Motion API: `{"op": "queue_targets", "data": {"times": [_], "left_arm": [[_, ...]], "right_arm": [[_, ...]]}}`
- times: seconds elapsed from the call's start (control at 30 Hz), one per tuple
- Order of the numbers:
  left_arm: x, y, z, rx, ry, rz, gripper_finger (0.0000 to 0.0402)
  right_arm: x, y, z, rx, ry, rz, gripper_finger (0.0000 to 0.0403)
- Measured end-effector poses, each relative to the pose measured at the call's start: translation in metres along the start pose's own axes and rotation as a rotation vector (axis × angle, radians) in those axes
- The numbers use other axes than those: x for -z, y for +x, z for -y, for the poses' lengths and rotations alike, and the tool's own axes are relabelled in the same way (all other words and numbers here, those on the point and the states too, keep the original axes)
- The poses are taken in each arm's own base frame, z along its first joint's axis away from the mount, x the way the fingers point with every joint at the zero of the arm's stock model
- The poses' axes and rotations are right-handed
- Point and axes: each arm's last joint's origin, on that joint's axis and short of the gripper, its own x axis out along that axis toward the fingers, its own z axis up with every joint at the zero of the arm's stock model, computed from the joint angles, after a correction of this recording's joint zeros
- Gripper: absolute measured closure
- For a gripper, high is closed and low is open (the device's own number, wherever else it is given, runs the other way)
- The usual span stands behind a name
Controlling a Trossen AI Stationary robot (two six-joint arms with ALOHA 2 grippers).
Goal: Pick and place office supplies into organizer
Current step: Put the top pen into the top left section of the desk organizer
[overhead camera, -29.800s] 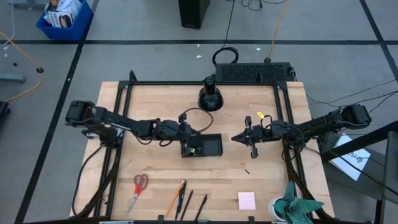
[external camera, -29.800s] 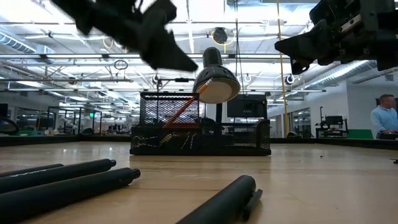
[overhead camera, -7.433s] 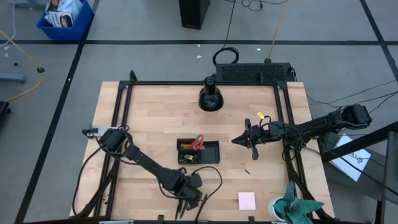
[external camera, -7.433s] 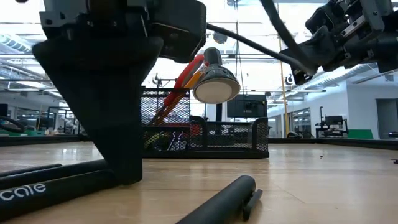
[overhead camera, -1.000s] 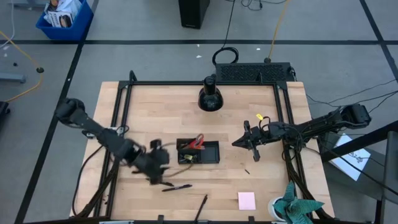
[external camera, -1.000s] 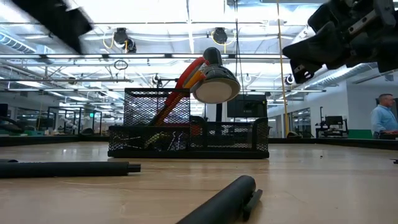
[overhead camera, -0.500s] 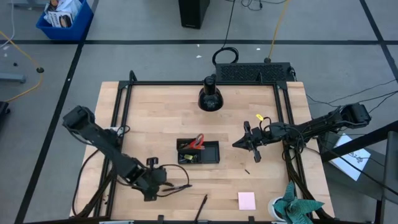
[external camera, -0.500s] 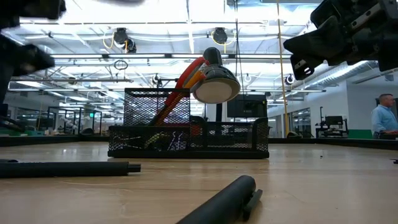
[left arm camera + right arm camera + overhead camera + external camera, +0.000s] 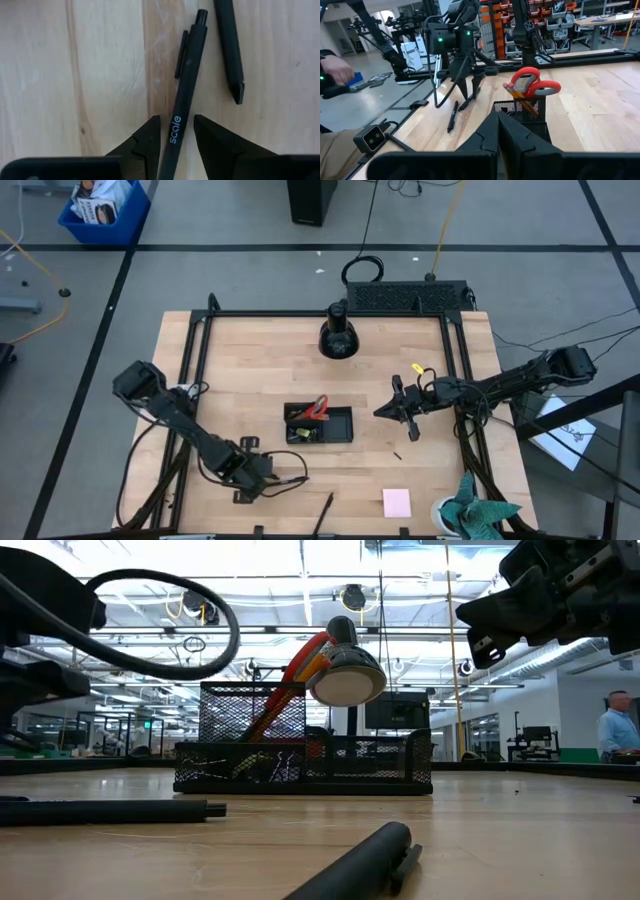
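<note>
At the lower left of the high view, the left gripper (image 9: 268, 480) stood low over the table (image 9: 250, 360), its fingers (image 9: 145, 142) partly apart astride a dark pen (image 9: 181, 107) lying between them, with no clear pinch visible. A second pen (image 9: 230, 47) lay just beside. Farther up, mid-frame, sat the organizer (image 9: 320, 423) holding red-handled scissors (image 9: 314, 409). At right, the right gripper (image 9: 392, 411) hovered closed and empty.

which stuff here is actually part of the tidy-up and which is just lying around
Part of the job:
- organizer, scissors and pencils standing in it
- two dark pens, one between the left gripper fingers
- pink sticky-note pad

Just lying about:
- black dome-shaped lamp
- teal-green cloth
- black box behind the table
</note>
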Motion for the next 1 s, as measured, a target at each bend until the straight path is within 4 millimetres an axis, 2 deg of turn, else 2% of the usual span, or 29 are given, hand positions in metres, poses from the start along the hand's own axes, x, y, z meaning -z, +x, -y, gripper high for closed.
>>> {"op": "queue_targets", "data": {"times": [0.2,0.47,0.77,0.87,1.0], "left_arm": [[-0.007,0.015,-0.011,-0.01,-0.04,-0.067,0.0277],[-0.023,0.017,-0.021,0.005,-0.04,0.01,0.0277],[-0.029,0.018,-0.03,-0.005,-0.077,0.022,0.0279],[-0.03,0.018,-0.032,-0.013,-0.091,0.026,0.0302],[-0.029,0.018,-0.03,-0.005,-0.055,0.029,0.0366]], "right_arm": [[0.0,0.0,0.0,0.0,0.0,-0.002,0.0403],[0.0,0.0,0.0,0.001,0.0,0.0,0.0403],[0.0,0.0,0.0,0.001,0.0,-0.003,0.0403],[0.0,0.0,0.0,0.001,0.0,-0.003,0.0403],[0.0,0.0,0.0,0.001,0.0,-0.003,0.0403]]}}
